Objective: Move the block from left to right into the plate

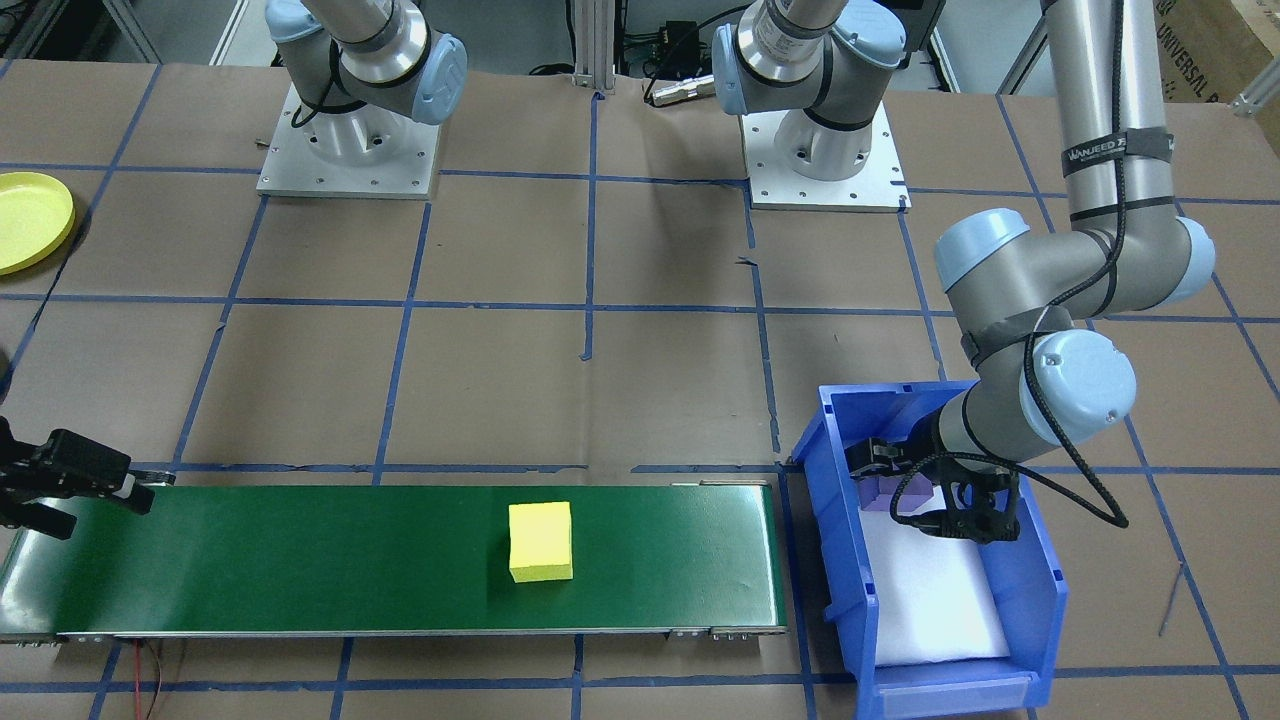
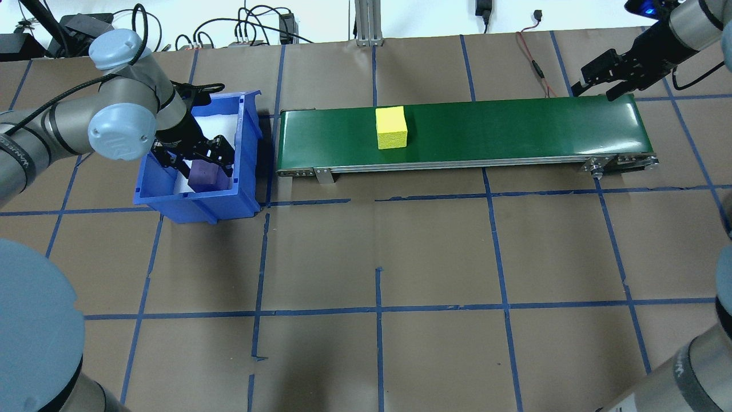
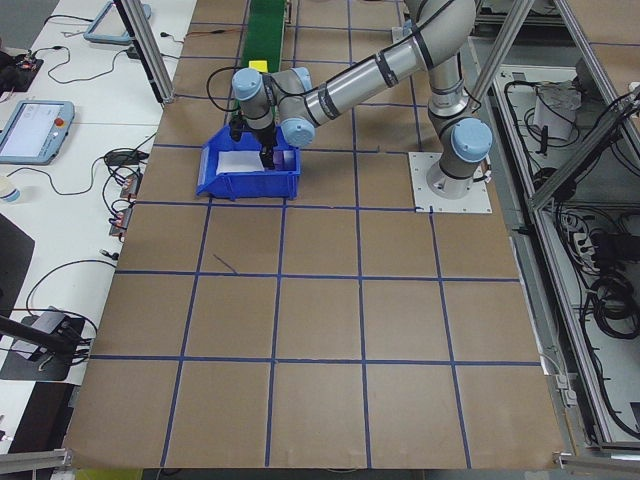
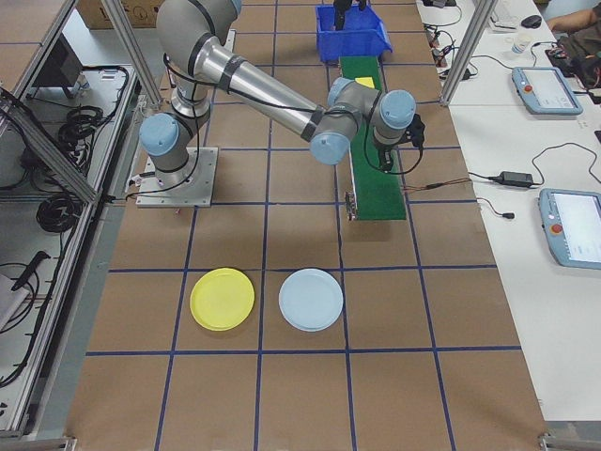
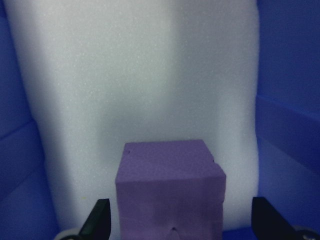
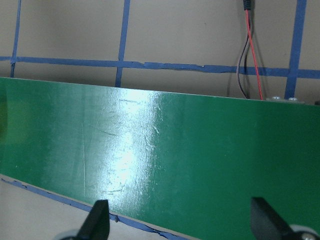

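Fingers (image 5: pixel 100 217) of left gripper (image 5: pixel 180 222) spread wide, straddling purple block (image 5: pixel 170 187) inside blue bin (image 2: pixel 246 143), no contact.
Right gripper (image 6: pixel 180 225) open over green conveyor (image 2: pixel 514 129); yellow block (image 2: pixel 391 127) mid-belt; yellow plate (image 4: pixel 222 299) on tabletop (image 2: pixel 400 257), well apart.

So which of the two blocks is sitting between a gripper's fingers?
The purple block, inside the blue bin, between the left gripper's open fingers. The yellow block sits alone on the green belt.
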